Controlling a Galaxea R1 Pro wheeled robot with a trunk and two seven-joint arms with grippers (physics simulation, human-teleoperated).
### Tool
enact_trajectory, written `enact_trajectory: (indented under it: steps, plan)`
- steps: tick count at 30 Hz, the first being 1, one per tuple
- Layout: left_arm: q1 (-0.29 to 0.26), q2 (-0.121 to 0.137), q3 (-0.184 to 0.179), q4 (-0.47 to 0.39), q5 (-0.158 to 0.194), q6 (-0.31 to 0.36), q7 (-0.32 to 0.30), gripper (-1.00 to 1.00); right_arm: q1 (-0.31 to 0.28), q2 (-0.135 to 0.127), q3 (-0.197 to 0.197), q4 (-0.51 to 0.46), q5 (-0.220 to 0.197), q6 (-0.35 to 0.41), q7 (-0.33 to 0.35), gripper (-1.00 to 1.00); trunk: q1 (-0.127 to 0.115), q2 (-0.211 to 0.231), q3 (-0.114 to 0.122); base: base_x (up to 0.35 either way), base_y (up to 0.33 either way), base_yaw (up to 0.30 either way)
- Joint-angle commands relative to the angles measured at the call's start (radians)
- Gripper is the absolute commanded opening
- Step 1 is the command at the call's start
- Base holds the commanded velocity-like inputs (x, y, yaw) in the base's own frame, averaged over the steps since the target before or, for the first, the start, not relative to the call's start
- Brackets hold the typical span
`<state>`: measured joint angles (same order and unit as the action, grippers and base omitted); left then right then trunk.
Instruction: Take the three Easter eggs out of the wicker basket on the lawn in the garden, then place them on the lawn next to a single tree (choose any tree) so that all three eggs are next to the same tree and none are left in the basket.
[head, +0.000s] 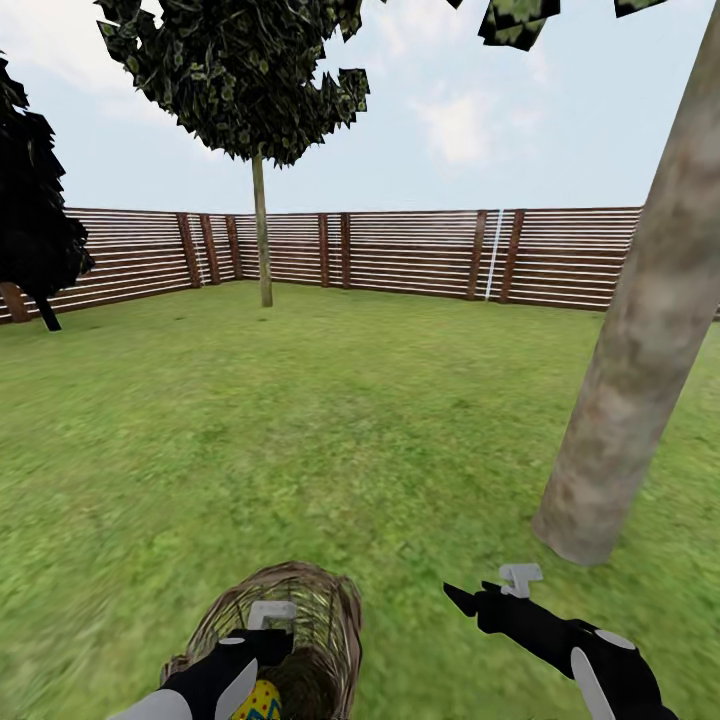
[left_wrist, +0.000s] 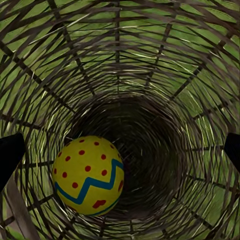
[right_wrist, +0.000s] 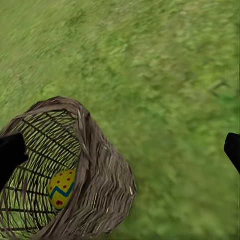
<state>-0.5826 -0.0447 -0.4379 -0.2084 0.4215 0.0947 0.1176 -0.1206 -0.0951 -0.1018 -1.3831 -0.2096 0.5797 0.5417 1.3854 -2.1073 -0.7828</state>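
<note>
Inside the wicker basket (left_wrist: 165, 75) on the lawn (head: 330, 420), one Easter egg (left_wrist: 89, 175) sits low against the weave. Left gripper (left_wrist: 120, 155) is at the basket mouth, jaws spread wide, holding nothing. Right gripper (right_wrist: 120, 150) hangs beside the basket near the tree (head: 640, 340), wide open, empty.

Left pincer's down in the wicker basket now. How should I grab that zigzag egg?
Come straight down through the basket's open mouth, since its woven walls block side access. Close the left pincer across the egg's widest part, about where the blue zigzag runs. The egg sits off-centre against the wall, so shift toward it first.
</note>
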Motion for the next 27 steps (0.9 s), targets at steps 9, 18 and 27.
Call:
enact_trajectory:
  steps: [9, 18, 27]
  plan:
    - [0.0, 0.002, -0.008, -0.002, 0.008, 0.005, 0.007, 1.0, -0.001, 0.0, -0.001, -0.001, -0.008, 0.005, 0.002, 1.0, 0.034, -0.064, -0.029, 0.0, 0.0, 0.0]
    - [0.0, 0.004, -0.008, -0.002, 0.03, 0.005, 0.012, 1.0, -0.001, 0.0, -0.002, -0.001, -0.008, 0.007, 0.002, 1.0, 0.069, -0.127, -0.057, 0.0, 0.0, 0.0]
    - [0.0, 0.004, -0.008, -0.002, 0.034, 0.005, 0.013, 1.0, -0.001, -0.001, -0.008, -0.001, -0.008, 0.005, 0.003, 1.0, 0.103, -0.19, -0.086, 0.0, 0.0, 0.0]
